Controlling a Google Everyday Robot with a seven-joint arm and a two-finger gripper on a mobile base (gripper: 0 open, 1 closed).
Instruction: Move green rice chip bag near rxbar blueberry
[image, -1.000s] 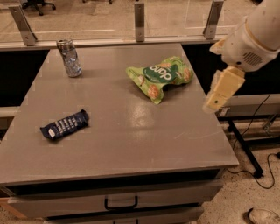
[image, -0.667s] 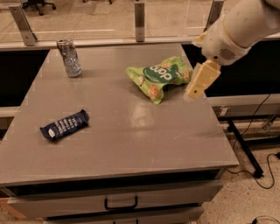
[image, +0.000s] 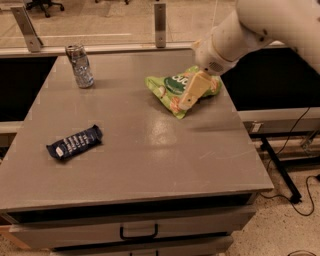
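Note:
The green rice chip bag (image: 170, 89) lies crumpled on the far right part of the grey table (image: 145, 150), bright lime-green with a dark green oval logo. The rxbar blueberry (image: 75, 142), a flat dark navy wrapper with white text, lies near the left side of the table, well apart from the bag. My gripper (image: 191, 92) hangs from the white arm that comes in from the upper right. Its cream-coloured fingers sit over the right half of the bag and cover part of it.
A silver can (image: 80, 66) stands upright at the far left corner of the table. A rail with metal posts (image: 160, 17) runs behind the table. Drawers with a black handle (image: 138, 233) are below the front edge. Cables lie on the floor at right.
My arm has swung left from beyond the table's right edge, and the gripper now sits over the green rice chip bag. The bag, bar and can have not moved.

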